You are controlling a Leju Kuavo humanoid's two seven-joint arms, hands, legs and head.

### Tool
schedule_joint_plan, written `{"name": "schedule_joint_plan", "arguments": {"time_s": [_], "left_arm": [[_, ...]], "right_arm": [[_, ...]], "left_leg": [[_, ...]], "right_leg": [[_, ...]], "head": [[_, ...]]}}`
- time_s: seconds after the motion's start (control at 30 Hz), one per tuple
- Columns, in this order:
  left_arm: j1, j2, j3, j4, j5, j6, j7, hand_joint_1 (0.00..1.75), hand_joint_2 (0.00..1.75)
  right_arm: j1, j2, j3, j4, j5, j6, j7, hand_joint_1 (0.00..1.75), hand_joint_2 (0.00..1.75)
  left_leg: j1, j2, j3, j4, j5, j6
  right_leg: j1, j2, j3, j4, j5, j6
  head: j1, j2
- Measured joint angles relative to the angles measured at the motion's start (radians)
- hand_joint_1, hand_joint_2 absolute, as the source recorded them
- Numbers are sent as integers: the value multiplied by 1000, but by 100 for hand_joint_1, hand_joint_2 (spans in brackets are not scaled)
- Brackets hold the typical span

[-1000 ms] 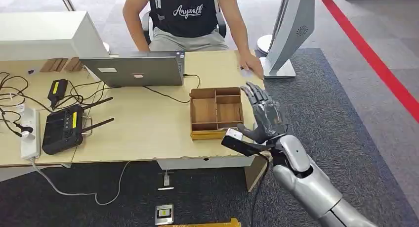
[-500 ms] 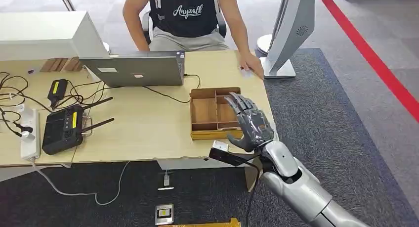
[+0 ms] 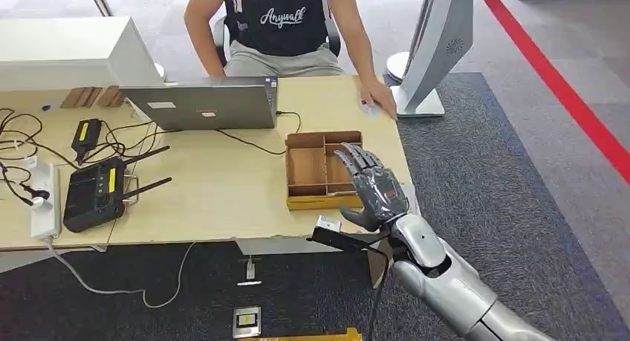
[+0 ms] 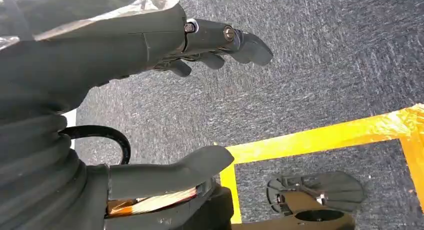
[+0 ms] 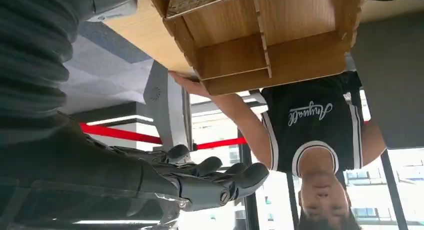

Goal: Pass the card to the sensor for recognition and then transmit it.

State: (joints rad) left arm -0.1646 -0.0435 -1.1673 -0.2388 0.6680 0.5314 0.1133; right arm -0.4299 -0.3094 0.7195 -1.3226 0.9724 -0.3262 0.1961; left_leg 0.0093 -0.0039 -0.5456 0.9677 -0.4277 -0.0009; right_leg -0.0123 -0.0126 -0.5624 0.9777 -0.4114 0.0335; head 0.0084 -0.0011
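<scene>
While the right hand [image 3: 371, 189] hovers over the front right corner of the surface [image 3: 223, 192], fingers spread and holding nothing, a wooden tray [image 3: 325, 170] sits just beside it, partly under the fingertips. Tray: several compartments; a card [image 5: 197, 0] lies in one, seen from the right wrist view. Laptop [image 3: 204, 103], router [image 3: 93, 195], power strip [image 3: 44, 200] and cables lie to the left. Person's hand [image 3: 379, 99] rests at the far edge. Left hand [image 4: 150, 89]: fingers apart, empty, above carpet.
</scene>
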Motion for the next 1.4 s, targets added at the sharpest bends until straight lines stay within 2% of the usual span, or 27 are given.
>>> {"name": "schedule_joint_plan", "arguments": {"time_s": [0.2, 0.23, 0.3, 0.33, 0.4, 0.5, 0.7, 1.4], "left_arm": [[0, 0, 0, 0, 0, 0, 0, 0, 175], [0, 0, 0, 0, 0, 0, 0, 0, 175], [-1, 0, 0, 0, -1, -1, 0, 0, 175], [-5, 0, 0, 0, -1, -1, 0, 0, 175], [-7, -1, 0, 0, -3, -1, 0, 0, 175], [-5, -1, 0, 0, -3, -1, 0, 0, 175], [-5, -1, 0, 0, -6, 0, 0, 0, 175], [-5, -1, 0, 0, -7, 0, 0, 0, 175]], "right_arm": [[0, 0, 2, 0, 0, 6, 0, 0, 175], [-14, 6, 5, 7, -2, 50, -1, 0, 175], [-91, 36, 33, 94, -10, 197, -28, 0, 175], [-115, 51, 42, 139, -11, 212, -41, 0, 175], [-158, 79, 54, 216, -18, 199, -71, 0, 175], [-199, 113, 73, 307, -23, 192, -79, 0, 175], [-223, 143, 94, 401, -28, 192, -77, 0, 175], [-247, 172, 133, 511, -29, 192, -77, 0, 175]], "left_leg": [[0, 0, -1, 0, 0, 0], [0, 0, -2, -1, 0, 0], [0, 4, -2, -1, 0, -1], [0, 4, -2, 0, 1, -1], [0, 1, -3, 0, 3, -1], [0, 1, -3, 0, 4, -1], [0, 1, -4, 0, 3, -1], [0, 1, -3, 0, 3, -1]], "right_leg": [[0, 0, 1, 0, 0, 0], [0, 0, 0, 1, 0, 0], [0, 5, -3, 1, 1, -2], [0, 5, -4, 1, 2, -2], [0, 3, -4, 1, 2, -1], [0, 3, -4, 1, 2, -1], [0, 3, -4, 1, 2, -1], [0, 3, -4, 1, 2, -1]], "head": [[0, 0], [0, 0], [0, 0], [-3, 0], [0, 0], [-1, 0], [-1, 0], [-1, 0]]}}
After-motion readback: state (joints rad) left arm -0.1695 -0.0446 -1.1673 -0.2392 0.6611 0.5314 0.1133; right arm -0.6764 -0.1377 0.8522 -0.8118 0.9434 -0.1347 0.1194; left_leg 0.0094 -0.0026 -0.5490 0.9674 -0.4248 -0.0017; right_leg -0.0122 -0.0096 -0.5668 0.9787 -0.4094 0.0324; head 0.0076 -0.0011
